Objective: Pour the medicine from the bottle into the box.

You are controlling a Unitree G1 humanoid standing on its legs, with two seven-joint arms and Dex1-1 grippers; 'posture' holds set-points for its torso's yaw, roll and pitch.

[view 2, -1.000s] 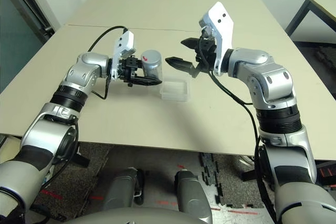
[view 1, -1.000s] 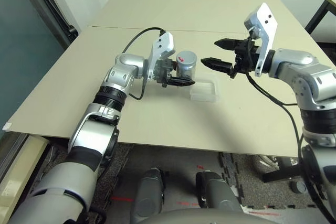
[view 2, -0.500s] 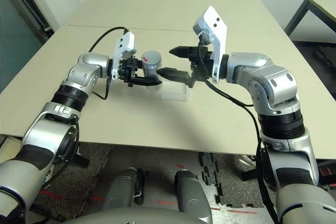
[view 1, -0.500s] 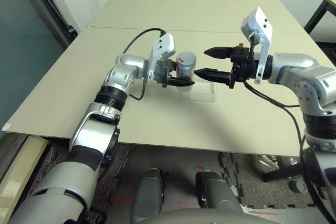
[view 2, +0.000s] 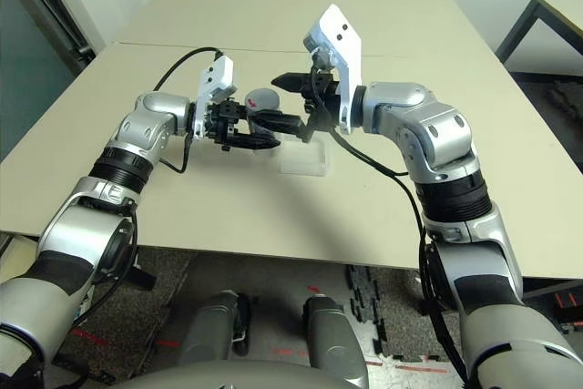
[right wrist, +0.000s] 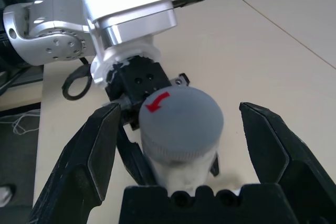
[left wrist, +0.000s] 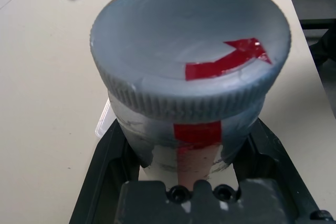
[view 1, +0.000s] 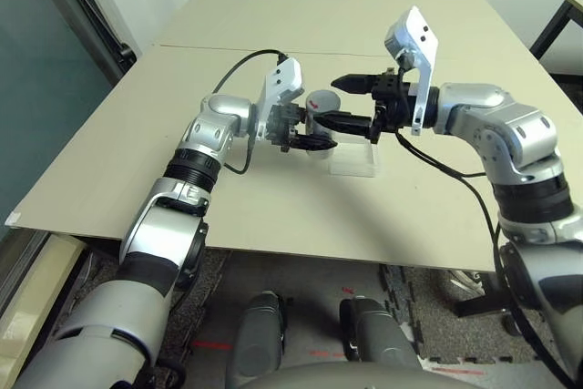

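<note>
The bottle point(left wrist: 184, 145) looks like smooth plastic with a slight sheen, and its grey cap point(left wrist: 184, 35) looks like matt plastic, finely ribbed around the side. The red arrow point(left wrist: 226, 62) on the cap looks like glossy tape. The box point(view 1: 352, 160), inward from the tabletop's near edge, looks like clear, smooth plastic. The left gripper point(view 1: 296, 131) and right gripper point(view 1: 344, 105) have a dark matt finish. The arms' silver shells point(right wrist: 60, 24) look metallic and satin-smooth. The tabletop point(view 1: 264, 216) looks smooth and low-sheen; the dark floor point(view 1: 437, 325) looks rough and speckled.

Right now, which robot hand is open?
The right hand: its two black fingers stand wide apart, one on each side of the bottle's grey cap. The left hand is closed on the bottle lower down.
</note>
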